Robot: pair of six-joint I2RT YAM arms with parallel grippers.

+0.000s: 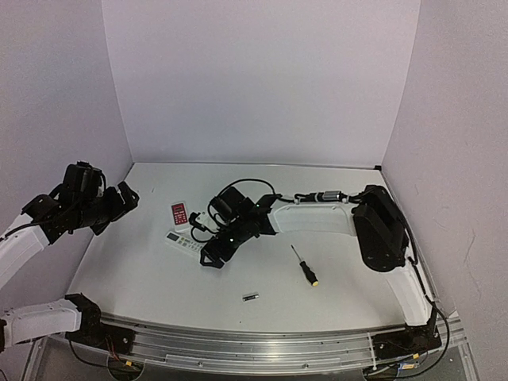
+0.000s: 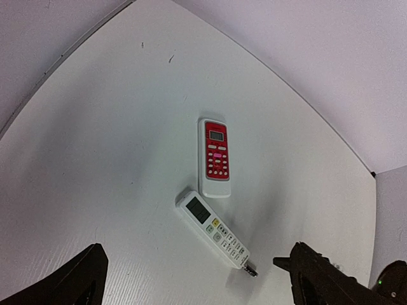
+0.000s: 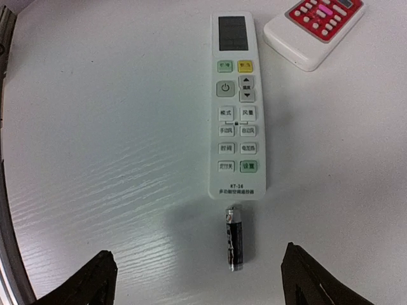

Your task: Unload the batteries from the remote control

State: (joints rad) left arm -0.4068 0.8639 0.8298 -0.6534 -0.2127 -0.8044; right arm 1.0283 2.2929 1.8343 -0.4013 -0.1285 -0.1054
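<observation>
The left gripper [image 2: 191, 257] is hanging over the left edge of the worktop [image 1: 151, 278], fingers spread wide and holding nothing. Right of it, left of the worktop's middle, two remotes are lying face up. The red remote [image 2: 215, 157] is sitting toward the far edge, and the white remote [image 3: 233, 108] is just beside it on the near side.

A first battery [image 3: 234, 238] is lying on the worktop just off the white remote's bottom end and in line with it. The right gripper [image 3: 197, 251] is hovering over this battery with its fingers wide apart on either side, gripping nothing. Further right, toward the middle of the near edge, a second battery [image 1: 251, 297] is lying alone, well apart from the remotes. One screwdriver [image 1: 304, 266] is resting right of the middle.

With two batteries already lying outside, the unloading is looking mostly done. Both remotes are showing their buttons, so I cannot tell whether any cell is left inside. Picking up the first battery and carrying it clear is likely what is left.
</observation>
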